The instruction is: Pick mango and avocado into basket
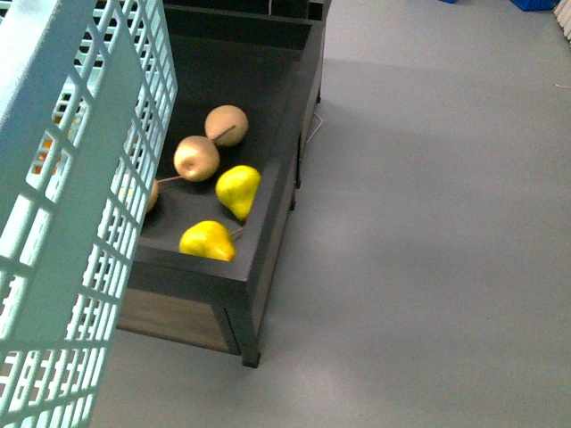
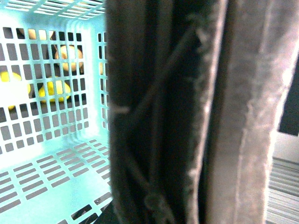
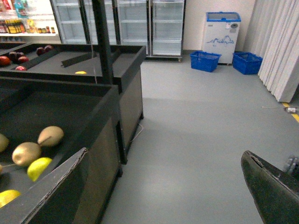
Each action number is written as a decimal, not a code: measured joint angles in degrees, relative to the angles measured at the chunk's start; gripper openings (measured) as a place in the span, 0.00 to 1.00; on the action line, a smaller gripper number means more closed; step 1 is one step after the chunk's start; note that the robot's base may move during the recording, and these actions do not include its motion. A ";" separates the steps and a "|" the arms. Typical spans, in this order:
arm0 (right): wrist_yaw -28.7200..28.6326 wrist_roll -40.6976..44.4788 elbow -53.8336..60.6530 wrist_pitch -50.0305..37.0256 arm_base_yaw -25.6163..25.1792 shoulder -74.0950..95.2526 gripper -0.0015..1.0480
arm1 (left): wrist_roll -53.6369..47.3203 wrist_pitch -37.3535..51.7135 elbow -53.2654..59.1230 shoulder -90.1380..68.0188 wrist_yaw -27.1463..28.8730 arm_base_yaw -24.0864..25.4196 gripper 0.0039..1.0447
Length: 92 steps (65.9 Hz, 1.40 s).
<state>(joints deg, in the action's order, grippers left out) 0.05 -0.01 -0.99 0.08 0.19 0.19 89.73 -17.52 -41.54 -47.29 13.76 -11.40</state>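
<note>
The teal basket (image 1: pixel 62 205) sits closest, at the left, and its slotted wall fills that side. An orange patch behind the slots may be the mango (image 1: pixel 41 162), though it is too hidden to be sure. A blurred dark band fills the left wrist view, so I cannot tell the left gripper's state. The right gripper (image 3: pixel 163 154) has its fingers spread wide, with nothing between them. Beyond, the dark display bin (image 1: pixel 268 241) holds two yellow pears (image 1: pixel 237 189) and at least three tan round fruits (image 1: pixel 196 158).

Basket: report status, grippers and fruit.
Right gripper open, empty. Left gripper unreadable, handle blocks its view. Visible basket floor bare; mango, avocado not identified. Pears in bin.
</note>
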 joint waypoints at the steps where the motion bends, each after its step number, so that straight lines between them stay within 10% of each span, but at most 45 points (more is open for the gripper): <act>1: -0.02 0.00 0.00 0.00 0.00 0.00 0.92 | 0.00 0.00 0.00 0.00 0.00 0.00 0.13; 92: 0.02 0.00 0.00 0.00 0.00 -0.04 0.92 | -0.04 -0.02 -0.02 0.00 0.00 0.02 0.13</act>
<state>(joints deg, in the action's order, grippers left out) 0.08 -0.01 -0.99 0.08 0.19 0.14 89.69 -17.54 -41.56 -47.29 13.76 -11.38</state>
